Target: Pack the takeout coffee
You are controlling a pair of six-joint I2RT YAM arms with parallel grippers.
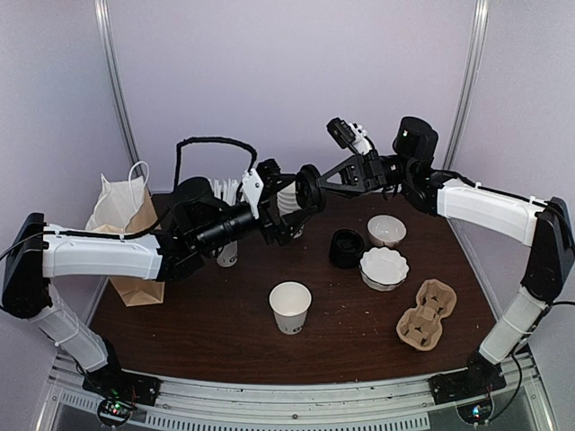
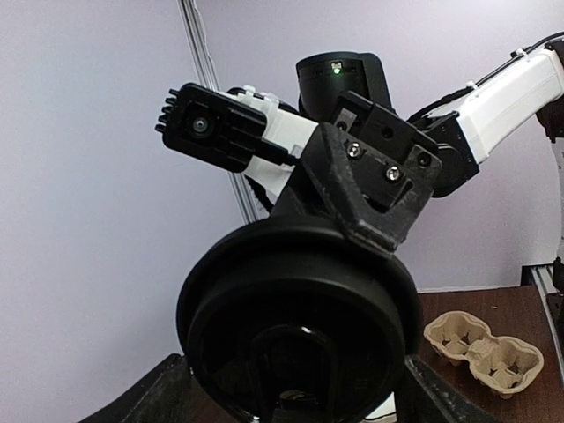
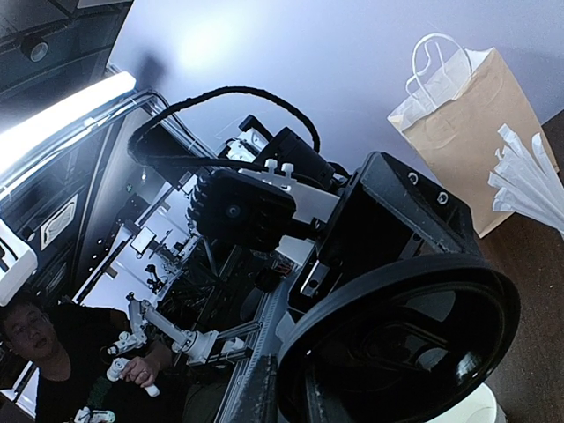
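Cup (image 1: 290, 307) stands upright on the table (image 1: 207, 314), open, no lid, below both pincers and on their near side. Cardboard carrier (image 1: 427, 314) lies near-right of it, well apart.

Lid (image 1: 310, 190) is in the air, between the two pincers. I read this as a handover or regrasp before capping.

Right pincer (image 1: 325, 186): pressed together on the lid's rim. The left wrist view shows its fingers (image 2: 381, 207) clamped over the top edge.

Left pincer (image 1: 283, 208): its fingers (image 2: 163, 392) flank the lid on both sides. Can't tell whether they're pressing or just bracketing.

To do it well:
- Don't let the right one go until the left clearly bears on the rim. It's a thin edge, so a slip looks likely.
- Grip across the full width, lid square to the fingers, no twist.
- Then bring the lid down toward the cup, level and centred on the mouth, and press evenly.
- The cup is light paper and tips easily. Steady its side with the free pincer.

Paper bag (image 1: 126, 233) sits to the left of the left pincer, straws (image 3: 529, 181) beside it, both on the far side.
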